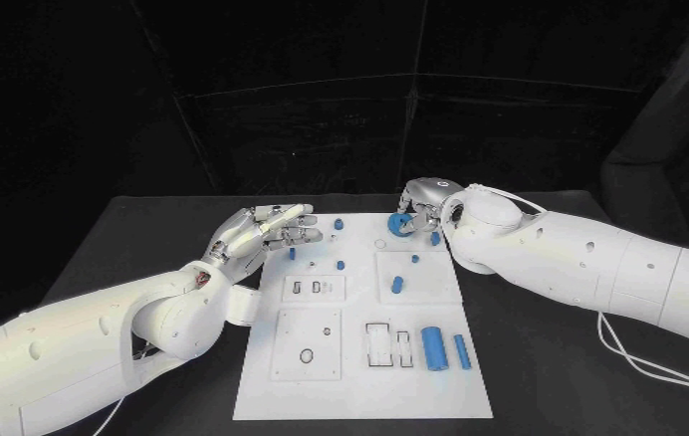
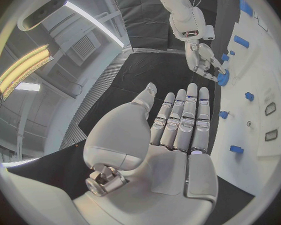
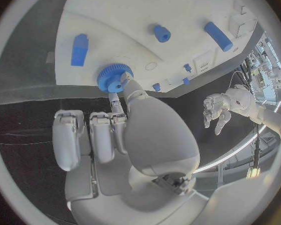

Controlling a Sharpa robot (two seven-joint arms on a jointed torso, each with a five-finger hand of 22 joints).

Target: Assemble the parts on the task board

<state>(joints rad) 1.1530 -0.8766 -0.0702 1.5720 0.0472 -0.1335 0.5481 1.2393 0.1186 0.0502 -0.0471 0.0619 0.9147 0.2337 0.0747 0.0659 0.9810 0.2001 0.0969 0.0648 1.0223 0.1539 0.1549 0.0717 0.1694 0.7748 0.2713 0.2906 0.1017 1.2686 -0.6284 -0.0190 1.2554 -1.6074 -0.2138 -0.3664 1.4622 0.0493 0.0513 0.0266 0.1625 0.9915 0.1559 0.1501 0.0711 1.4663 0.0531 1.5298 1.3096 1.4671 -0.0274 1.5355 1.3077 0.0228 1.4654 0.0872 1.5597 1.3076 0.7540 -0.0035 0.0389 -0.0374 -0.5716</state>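
Note:
The white task board lies in the middle of the black table. My right hand is at the board's far edge and pinches a blue gear between thumb and a finger. The right wrist view has the gear close over the board's rim; I cannot tell whether it touches. My left hand hovers over the board's far left corner, fingers straight and apart, holding nothing. The left wrist view shows that flat palm, with the right hand and the gear beyond it.
Several blue parts sit on the board: a thick cylinder and a thin bar at the near right, a peg in the middle, and small pieces near the far edge. Empty slots lie at the near left.

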